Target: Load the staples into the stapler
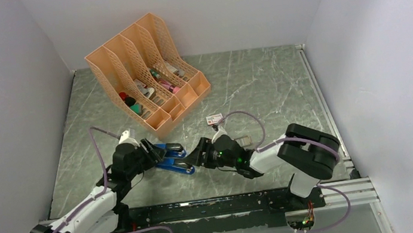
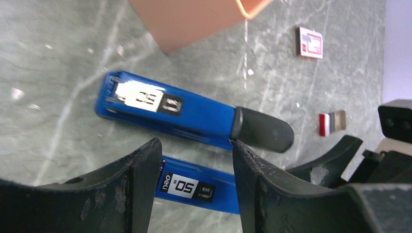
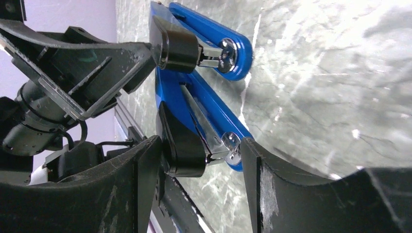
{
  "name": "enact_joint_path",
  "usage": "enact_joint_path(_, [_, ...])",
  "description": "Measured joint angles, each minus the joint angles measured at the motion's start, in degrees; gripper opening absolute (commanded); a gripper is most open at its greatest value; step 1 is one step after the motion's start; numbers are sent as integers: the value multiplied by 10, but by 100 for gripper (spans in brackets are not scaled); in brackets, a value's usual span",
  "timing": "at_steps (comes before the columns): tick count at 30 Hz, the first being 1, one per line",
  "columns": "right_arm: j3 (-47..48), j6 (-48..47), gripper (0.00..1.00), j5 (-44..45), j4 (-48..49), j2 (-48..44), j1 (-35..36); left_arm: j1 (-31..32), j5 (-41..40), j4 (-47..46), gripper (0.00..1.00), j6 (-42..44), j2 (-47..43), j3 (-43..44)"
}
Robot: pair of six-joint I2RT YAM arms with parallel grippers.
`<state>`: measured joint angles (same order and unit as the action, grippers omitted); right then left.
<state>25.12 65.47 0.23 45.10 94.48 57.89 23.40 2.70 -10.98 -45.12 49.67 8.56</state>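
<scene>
At the lower left of the overhead view, the left hand (image 1: 150,154) reaches in toward the two blue staplers (image 1: 176,167), which lie side by side at centre frame. Seen from its wrist, the left hand's fingers stand about half apart astride the lower blue stapler. I cannot tell whether the pads press on it.

Just right of the staplers, the right hand (image 1: 198,155) faces them, fingers also half apart on either side of the black end of the nearer stapler. Here too I cannot tell a grip from a near miss.

Further right and a little higher, a small white-and-red box (image 1: 215,119) lies on the surface (image 1: 259,79). The staples (image 1: 245,141) rest right of centre, close beside the right arm's wrist, with neither hand on them.

The block looks light and stiff but probably brittle, so hard squeezing or bending could snap the strips apart. Lying flat and slick, it offers little height. The likely safest hold is a gentle pinch across its long edges at mid-length.
</scene>
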Motion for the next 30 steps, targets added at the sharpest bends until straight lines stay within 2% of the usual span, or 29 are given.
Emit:
enact_joint_path(3, [-20, -6, 62, -12, -21, -35, -15, 25, 0, 2, 63, -17, -8, -5])
enact_joint_path(9, [-54, -37, 65, -39, -109, -125, -56, 123, -10, 20, 68, -47, -8, -8])
enact_joint_path(11, [-59, -50, 66, -38, -149, -158, -62, 145, -18, 30, 73, -54, -4, -6])
enact_joint_path(14, [-60, -73, 66, -42, -209, -207, -74, 162, -43, 77, 87, -55, -11, 15])
enact_joint_path(19, [-69, -124, 66, -63, -274, -282, -116, 165, -103, 195, 98, -10, -62, 108])
enact_joint_path(24, [-67, -261, 56, -89, -289, -353, -132, 165, -160, 275, 98, 53, -73, 238])
enact_joint_path(30, [-40, -522, 60, -159, -235, -340, -132, 165, -205, 323, 99, 115, -70, 310])
